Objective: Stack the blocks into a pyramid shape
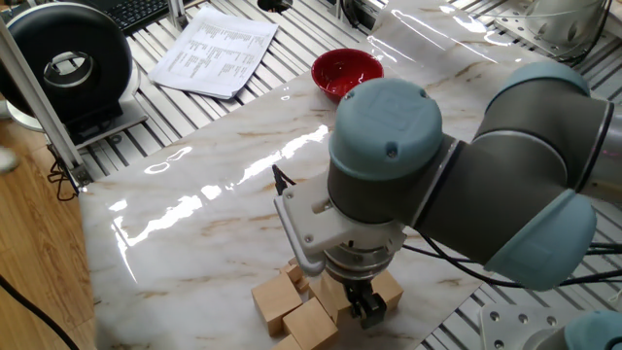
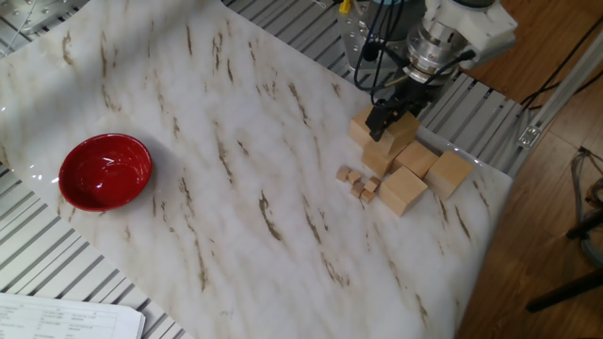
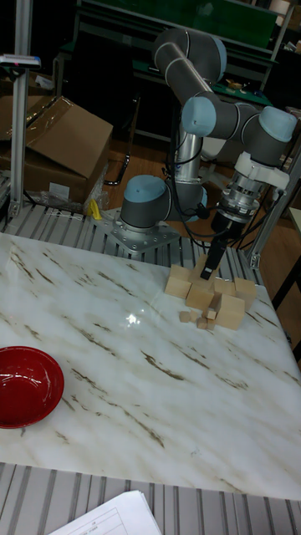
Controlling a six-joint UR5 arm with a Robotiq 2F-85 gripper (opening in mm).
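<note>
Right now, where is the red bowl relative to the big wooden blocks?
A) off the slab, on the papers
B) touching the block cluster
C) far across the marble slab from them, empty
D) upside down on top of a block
C: the red bowl sits upright and empty on the marble, well apart from the blocks clustered at the opposite corner under the pincer.
</note>
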